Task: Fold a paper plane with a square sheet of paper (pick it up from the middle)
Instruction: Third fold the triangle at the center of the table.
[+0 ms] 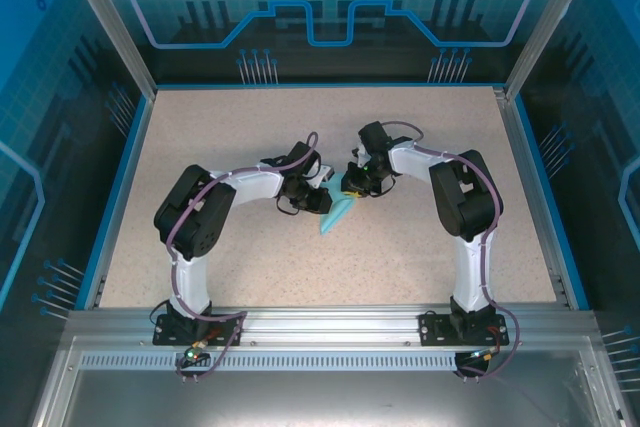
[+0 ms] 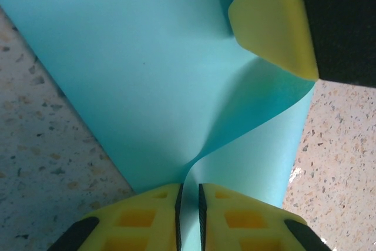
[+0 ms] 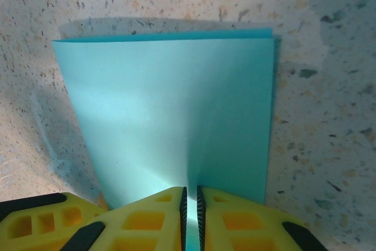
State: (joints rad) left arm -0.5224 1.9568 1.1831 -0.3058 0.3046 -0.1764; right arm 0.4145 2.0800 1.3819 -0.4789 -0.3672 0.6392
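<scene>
The light-cyan sheet of paper [image 1: 337, 213] is a narrow folded shape at the table's middle, lying under both grippers. My left gripper [image 1: 322, 185] is part open around a raised ridge of the paper [image 2: 147, 74], which curves away from its jaws [image 2: 189, 204]. A yellow finger of the other gripper [image 2: 273, 22] shows at the top right of the left wrist view. My right gripper [image 1: 352, 185] is part open at the paper [image 3: 176, 104] too, its jaws [image 3: 191, 210] over a centre crease. In that view the sheet lies doubled, with a straight far edge.
The speckled beige tabletop [image 1: 250, 267] is bordered by a blue rim [image 1: 110, 207] and metal frame posts [image 1: 105, 17]. Both arms bend inward from their bases [image 1: 190, 322] at the near edge.
</scene>
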